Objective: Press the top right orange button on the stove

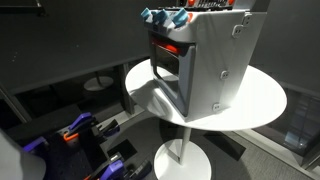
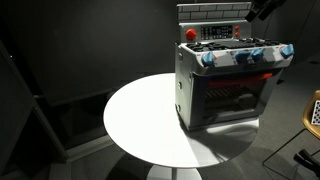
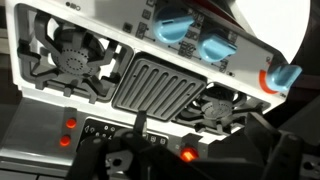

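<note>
Table [image 2: 135, 120]: round, white, on a single pedestal; carries the stove toward its right side in an exterior view.
Stove [image 2: 228, 85]: grey box, upright, dark door facing that camera, blue knobs [image 2: 245, 56] in a row along the top front edge.
Wrist view, left: two orange buttons [image 3: 68, 124] on a dark panel, one below the other, near the left burner [image 3: 72, 62].
Centre: ribbed grill plate [image 3: 160, 88] between the burners.
Right of centre: third orange button [image 3: 187, 154], glowing, near the bottom edge; second burner [image 3: 215, 108] just above it.
Jaws: I'm over the stove top, looking down; only dark parts show at the bottom of the wrist view. Can't tell whether spread or pressed together.
</note>
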Controlling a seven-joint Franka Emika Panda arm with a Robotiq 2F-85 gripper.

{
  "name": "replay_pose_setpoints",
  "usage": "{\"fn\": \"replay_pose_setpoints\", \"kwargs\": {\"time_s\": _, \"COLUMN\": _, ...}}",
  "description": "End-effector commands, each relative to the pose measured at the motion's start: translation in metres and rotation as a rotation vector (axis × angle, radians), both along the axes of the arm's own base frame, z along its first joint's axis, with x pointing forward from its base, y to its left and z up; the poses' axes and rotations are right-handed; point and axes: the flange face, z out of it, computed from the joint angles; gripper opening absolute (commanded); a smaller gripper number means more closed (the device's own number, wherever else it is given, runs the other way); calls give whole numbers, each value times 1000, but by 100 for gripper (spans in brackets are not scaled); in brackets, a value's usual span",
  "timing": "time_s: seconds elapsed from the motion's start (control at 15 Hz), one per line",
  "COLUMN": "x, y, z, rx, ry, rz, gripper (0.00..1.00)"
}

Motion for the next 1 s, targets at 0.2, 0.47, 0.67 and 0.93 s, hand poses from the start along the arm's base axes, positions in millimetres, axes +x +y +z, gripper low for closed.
{"fn": "replay_pose_setpoints", "kwargs": {"time_s": 0.2, "x": 48, "y": -43, "z": 5, "rx": -48, "ry": -45, "rz": -96, "gripper": 100}}
{"fn": "replay_pose_setpoints", "kwargs": {"time_s": 0.47, "x": 61, "y": -69, "z": 10, "rx": -113, "ry": -62, "rz": -182, "gripper": 100}}
{"fn": "replay_pose_setpoints", "kwargs": {"time_s": 0.67, "x": 64, "y": -83, "z": 12, "rx": -146, "ry": -69, "rz": -236, "gripper": 100}}
{"fn": "replay_pose_setpoints", "kwargs": {"time_s": 0.93, "x": 66, "y": -96, "z": 13, "rx": -172, "ry": -71, "rz": -286, "gripper": 100}}
